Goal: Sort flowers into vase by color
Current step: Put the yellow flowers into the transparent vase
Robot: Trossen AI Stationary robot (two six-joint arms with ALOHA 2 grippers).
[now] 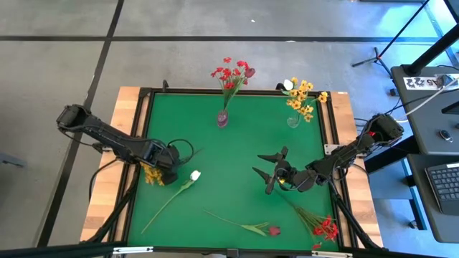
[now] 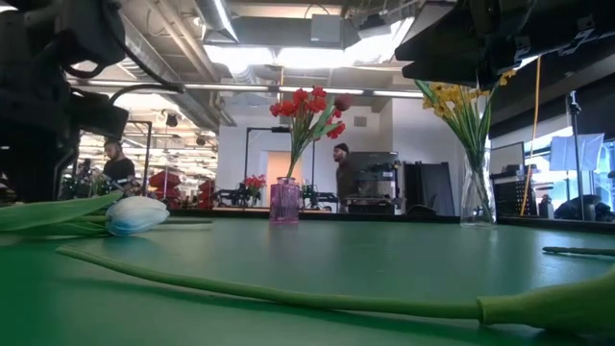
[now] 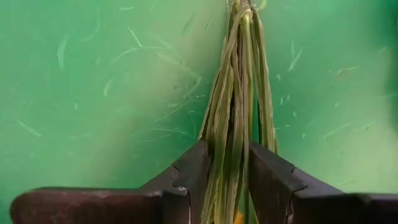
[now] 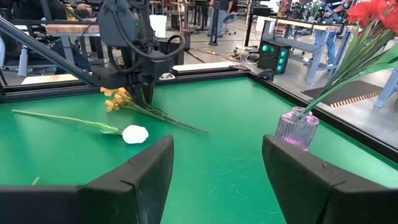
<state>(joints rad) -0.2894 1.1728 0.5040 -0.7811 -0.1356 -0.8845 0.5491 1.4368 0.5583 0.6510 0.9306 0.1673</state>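
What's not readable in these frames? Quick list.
- Left wrist view: the yellow flower's blossoms are cut off by the edge; only stems show between the left end effector's fingers.
- Low view: clear vase's flower tips hidden by an arm.
- High view: red flower cluster stem ends under the right end effector.

Were built of dark, jointed segments trailing black cables, each ending in a blunt two-fingered tool (image 1: 271, 172).

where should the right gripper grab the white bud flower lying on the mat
Grip the white flower mid-stem, from above, fingers across the stem. It lies flat and bare there, running diagonally, away from the bud and the left gripper. The right gripper is open and free.
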